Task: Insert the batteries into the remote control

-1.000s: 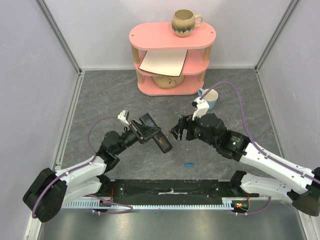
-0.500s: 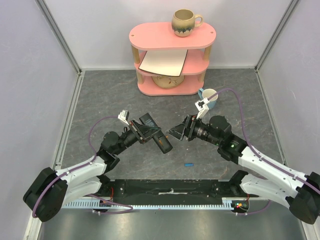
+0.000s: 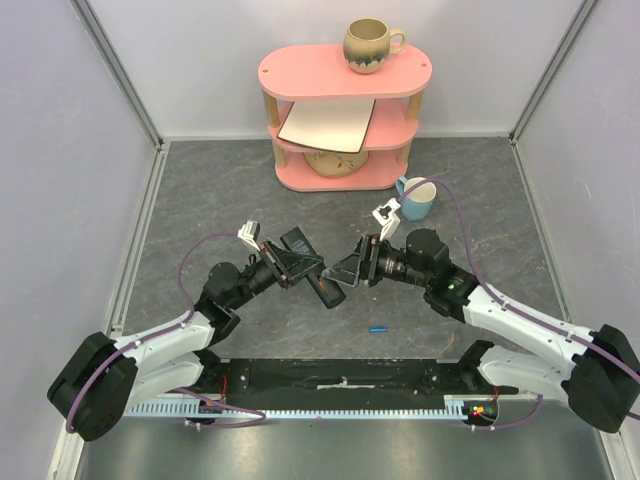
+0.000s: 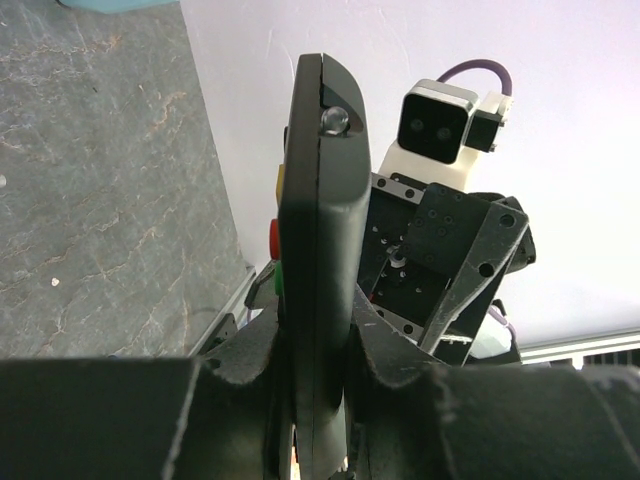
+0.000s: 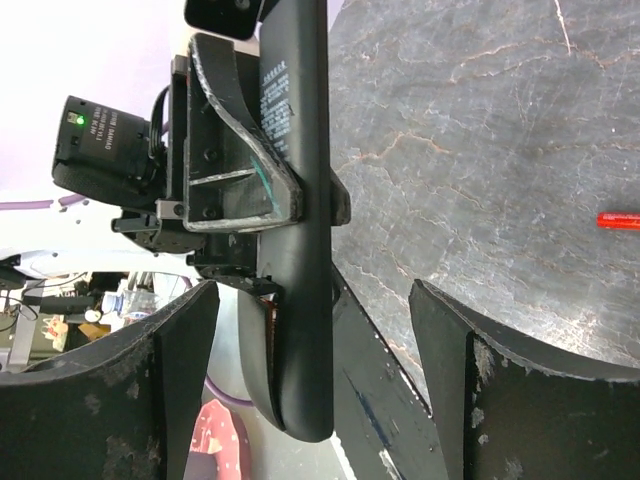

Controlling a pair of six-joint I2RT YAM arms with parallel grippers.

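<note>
Holding the remote control (image 3: 328,290) in mid-air over the middle of the table (image 3: 200,200), with the left gripper (image 3: 303,268) clamped across its thin body and one end sticking out free. Bracketing that free end with the right gripper (image 3: 352,270), jaws apart on either side and not visibly touching. Lying loose on the table, nearer the arm bases: one small battery (image 3: 377,328).

Judging the remote as light, stiff, smooth plastic, likely to twist if pinched at one end only, and best gripped across the narrow sides, clear of the buttons. Judging the battery as tiny, round and prone to rolling, best pinched across its middle.

Showing small white print on the remote's back in the right wrist view, too fine to read; showing no legible brand.
</note>
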